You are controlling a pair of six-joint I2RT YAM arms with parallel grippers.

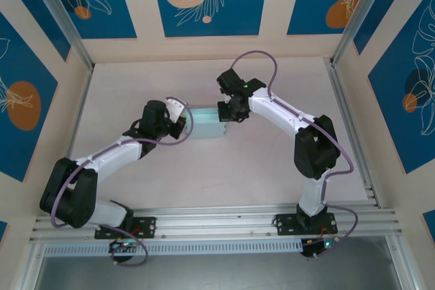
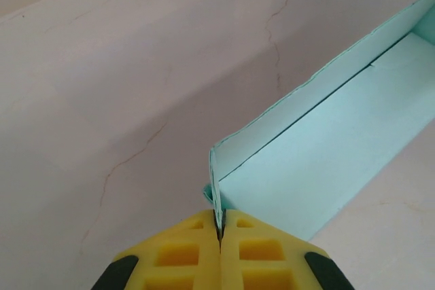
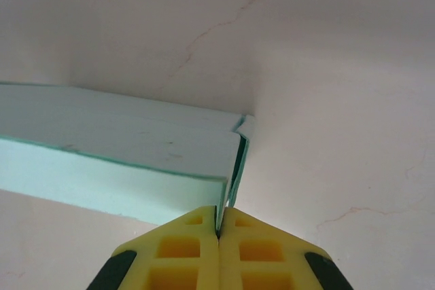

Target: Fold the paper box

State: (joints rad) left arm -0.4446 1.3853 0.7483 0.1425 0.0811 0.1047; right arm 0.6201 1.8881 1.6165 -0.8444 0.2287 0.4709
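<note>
The pale aqua-blue thin-card paper box (image 1: 206, 122) looks light and easily creased — best held by its wall edges. The yellow-padded left gripper (image 2: 219, 234) and right gripper (image 3: 219, 227) each pinch one end wall.

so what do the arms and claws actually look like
The left arm and right arm are white tubes with chunky black joints, each trailed by a thin purple-grey cable. The left claw and right claw have yellow fingers moulded with square pockets, black at the outer corners.
</note>
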